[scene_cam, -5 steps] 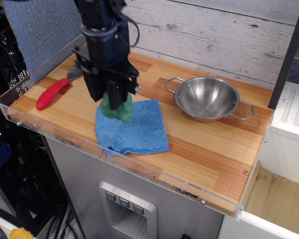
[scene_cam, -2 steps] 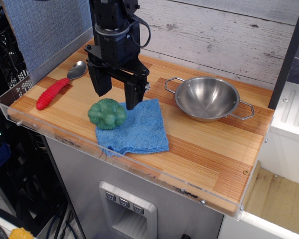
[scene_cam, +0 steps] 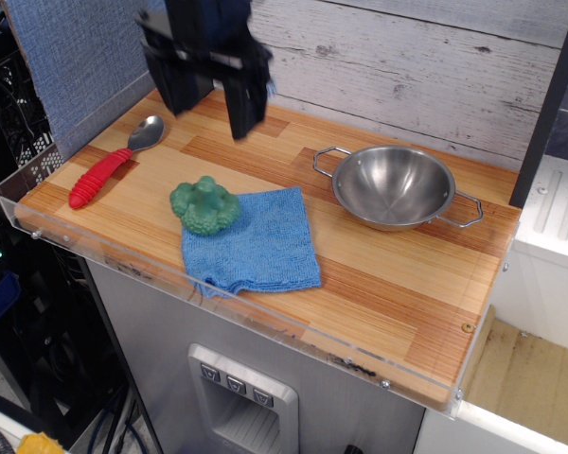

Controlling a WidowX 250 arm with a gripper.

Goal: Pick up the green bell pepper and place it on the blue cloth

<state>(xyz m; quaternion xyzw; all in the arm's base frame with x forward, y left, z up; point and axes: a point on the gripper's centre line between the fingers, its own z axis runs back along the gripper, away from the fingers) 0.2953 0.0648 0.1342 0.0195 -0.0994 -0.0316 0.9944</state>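
Note:
The green bell pepper is a lumpy green toy. It rests on the far left corner of the blue cloth, partly overhanging onto the wooden counter. The cloth lies flat near the counter's front edge. My gripper is open and empty. It hangs well above and behind the pepper, its two black fingers spread apart, and touches nothing.
A steel bowl with wire handles stands to the right of the cloth. A red-handled spoon lies at the left. A clear plastic lip runs along the counter's front edge. A grey-blue fabric panel stands at the back left.
The gripper let go of the pepper at the cloth's left corner, opened, then rose up and back. The pepper settled and tipped slightly on the cloth's edge.

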